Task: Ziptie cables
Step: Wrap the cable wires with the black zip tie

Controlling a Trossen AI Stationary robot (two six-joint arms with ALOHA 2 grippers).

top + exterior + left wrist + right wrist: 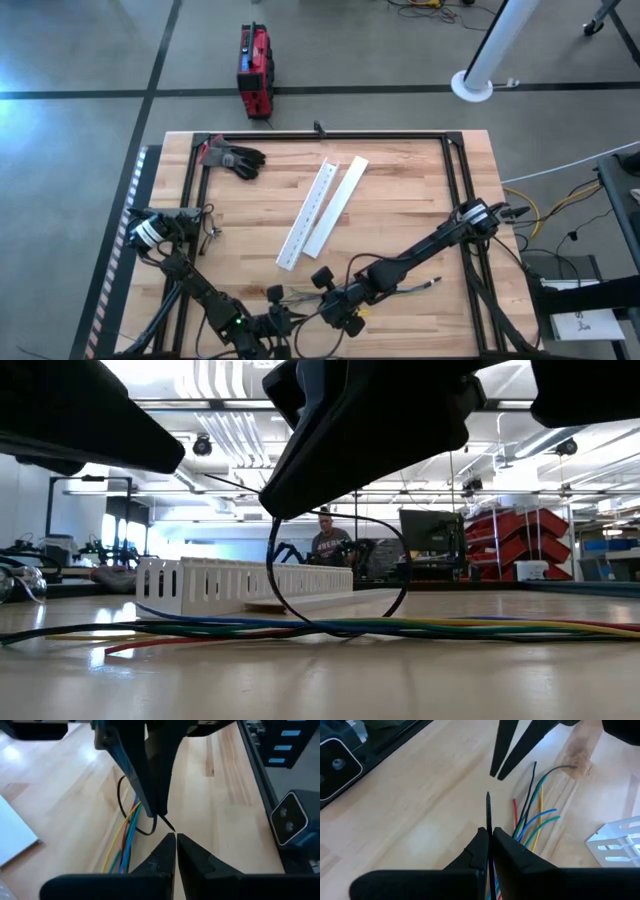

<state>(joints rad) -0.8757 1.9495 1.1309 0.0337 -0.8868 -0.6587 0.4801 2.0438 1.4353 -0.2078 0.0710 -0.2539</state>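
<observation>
Your right gripper (489, 837) sits closest, fingers pressed together on a thin black zip tie (488, 810) looped around the cables (330, 628). Facing it tip to tip, your left gripper (175, 840) is closed too, just beside that bundle. Beyond the cables lie two white strips, one slotted.

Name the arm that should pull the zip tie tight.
Right, probably: the right hand is shut on the zip tie looped around the cables; the left hand is shut, empty, facing it.
</observation>
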